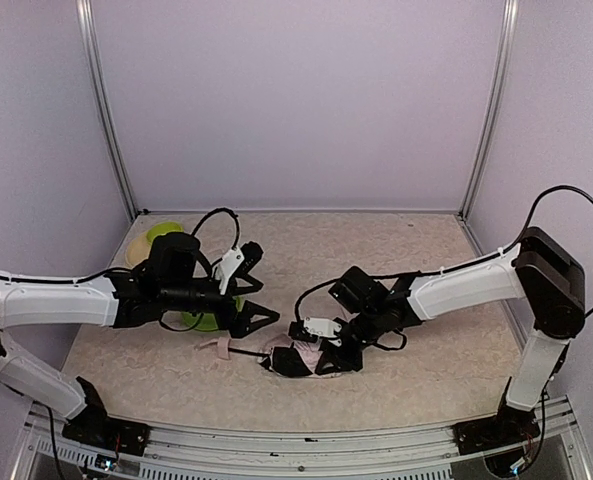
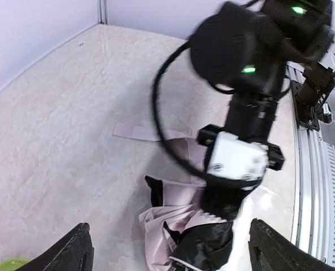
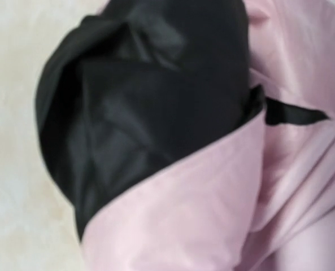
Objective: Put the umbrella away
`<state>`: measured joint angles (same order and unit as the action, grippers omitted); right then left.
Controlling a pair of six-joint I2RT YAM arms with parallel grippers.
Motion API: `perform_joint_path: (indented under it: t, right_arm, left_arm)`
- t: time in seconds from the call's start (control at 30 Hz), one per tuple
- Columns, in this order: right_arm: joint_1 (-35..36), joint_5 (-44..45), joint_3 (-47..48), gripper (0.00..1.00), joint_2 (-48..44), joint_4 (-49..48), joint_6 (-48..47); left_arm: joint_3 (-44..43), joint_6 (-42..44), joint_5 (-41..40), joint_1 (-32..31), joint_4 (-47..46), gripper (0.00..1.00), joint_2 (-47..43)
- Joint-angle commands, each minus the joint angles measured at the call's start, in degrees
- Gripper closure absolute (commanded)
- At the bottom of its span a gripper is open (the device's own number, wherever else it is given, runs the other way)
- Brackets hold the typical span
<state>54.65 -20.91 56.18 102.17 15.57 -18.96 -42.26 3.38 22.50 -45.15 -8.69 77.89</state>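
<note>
The umbrella (image 1: 294,358) lies crumpled on the table between the two arms, pale pink outside with black lining showing. A pink strip of it (image 1: 216,346) trails to the left. My right gripper (image 1: 323,348) is pushed down into the fabric. The left wrist view shows its fingers (image 2: 221,206) close together in the black folds of the umbrella (image 2: 167,220), so it is shut on it. Umbrella fabric (image 3: 173,214) fills the right wrist view and hides the fingers. My left gripper (image 1: 266,300) hovers just left of the umbrella, open wide, its fingers (image 2: 79,248) in the air beside the pile.
A green plate (image 1: 198,320) lies under the left forearm, and its edge (image 2: 9,264) shows in the left wrist view. Another green dish (image 1: 161,233) sits at the back left near the wall. Metal rails (image 2: 311,169) run along the table's near edge.
</note>
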Motion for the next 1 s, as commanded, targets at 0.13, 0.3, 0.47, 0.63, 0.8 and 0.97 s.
perform_joint_path:
  t: [0.13, 0.3, 0.47, 0.63, 0.8, 0.97]
  right_arm:
    - [-6.3, -15.3, 3.1, 1.0, 9.7, 20.2, 8.2]
    - [-6.8, -22.0, 3.6, 1.0, 10.4, 20.7, 7.0]
    - [-7.0, -24.6, 4.3, 1.0, 11.0, 21.6, 5.7]
    - [-8.3, -26.0, 4.8, 1.0, 11.3, 22.0, 5.9]
    - [-10.8, -29.1, 5.2, 1.0, 9.8, 20.5, 6.6]
    - [-11.2, -31.6, 7.3, 1.0, 10.5, 21.3, 5.4]
  left_arm:
    - [-0.6, 19.9, -13.6, -16.2, 7.1, 0.04, 2.9]
    - [-5.4, 27.2, -24.8, -24.2, 11.3, 0.01, 15.6]
    - [-9.2, 30.2, -29.4, -26.8, 10.3, 0.01, 22.3]
    - [-11.4, 31.3, -29.6, -27.7, 15.2, 0.02, 26.6]
    - [-14.1, 31.1, -32.5, -28.4, 26.7, 0.04, 31.7]
    - [-15.8, 31.7, -31.6, -28.6, 27.5, 0.11, 36.1]
